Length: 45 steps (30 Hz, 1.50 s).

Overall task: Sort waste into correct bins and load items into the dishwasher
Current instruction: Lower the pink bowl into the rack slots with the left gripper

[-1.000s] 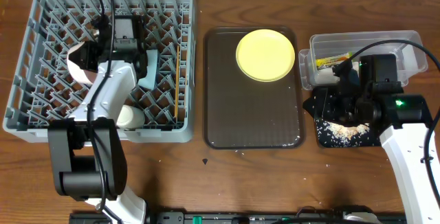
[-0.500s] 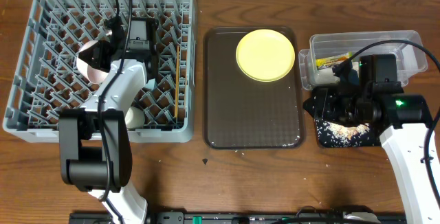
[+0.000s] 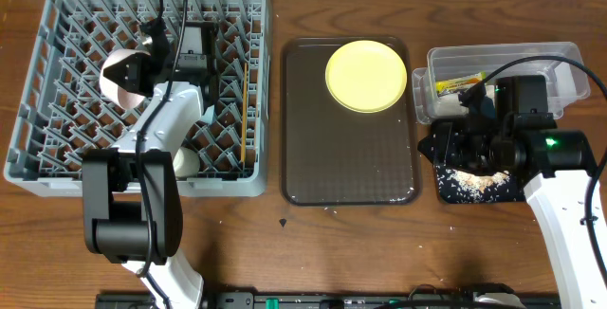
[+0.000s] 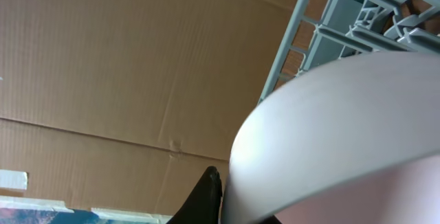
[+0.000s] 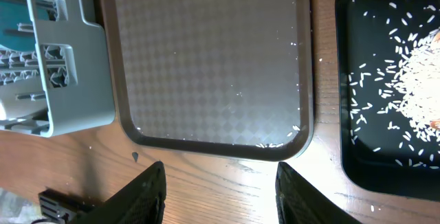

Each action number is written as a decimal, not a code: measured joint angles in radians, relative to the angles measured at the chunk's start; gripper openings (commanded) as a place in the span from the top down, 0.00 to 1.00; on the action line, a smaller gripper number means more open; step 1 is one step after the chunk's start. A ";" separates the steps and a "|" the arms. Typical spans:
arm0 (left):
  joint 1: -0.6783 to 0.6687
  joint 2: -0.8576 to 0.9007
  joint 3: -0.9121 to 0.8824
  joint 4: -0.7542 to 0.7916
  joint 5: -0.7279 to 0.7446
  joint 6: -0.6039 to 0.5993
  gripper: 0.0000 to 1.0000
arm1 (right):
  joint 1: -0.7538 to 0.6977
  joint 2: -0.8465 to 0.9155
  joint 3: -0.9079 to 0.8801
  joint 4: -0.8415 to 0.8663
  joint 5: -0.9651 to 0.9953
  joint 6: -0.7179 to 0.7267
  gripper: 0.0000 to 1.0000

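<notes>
White bowl (image 3: 121, 77) gripped by left jaws; right jaws open; wooden table (image 3: 360, 243), cardboard backdrop (image 4: 103, 66).

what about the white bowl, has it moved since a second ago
Yes, the white bowl shifted slightly toward the rack's far rim.

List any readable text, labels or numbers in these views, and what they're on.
No text is readable.
Print on the snack wrapper in the clear tub: too small to read.
The colourful strip at the bottom-left edge of the left wrist view: too blurred to read.
The cardboard: blank.
</notes>
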 measured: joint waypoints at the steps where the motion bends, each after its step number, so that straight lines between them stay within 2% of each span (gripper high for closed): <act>1: 0.000 0.000 0.000 0.000 0.001 0.000 0.91 | 0.000 0.000 0.000 0.000 0.000 0.000 0.51; 10: 0.000 0.000 0.000 0.016 0.061 -0.001 0.88 | 0.000 0.000 0.000 -0.002 0.000 0.000 0.51; 25: 0.001 0.000 0.000 0.172 0.083 0.026 0.88 | 0.000 0.000 0.000 -0.010 0.000 0.000 0.51; 37: 0.058 0.001 0.000 0.174 0.105 0.026 0.87 | 0.000 0.000 0.000 -0.012 0.000 0.000 0.51; 45: 0.033 0.001 -0.009 0.093 0.138 0.022 0.85 | 0.000 0.000 0.000 -0.012 0.000 0.000 0.52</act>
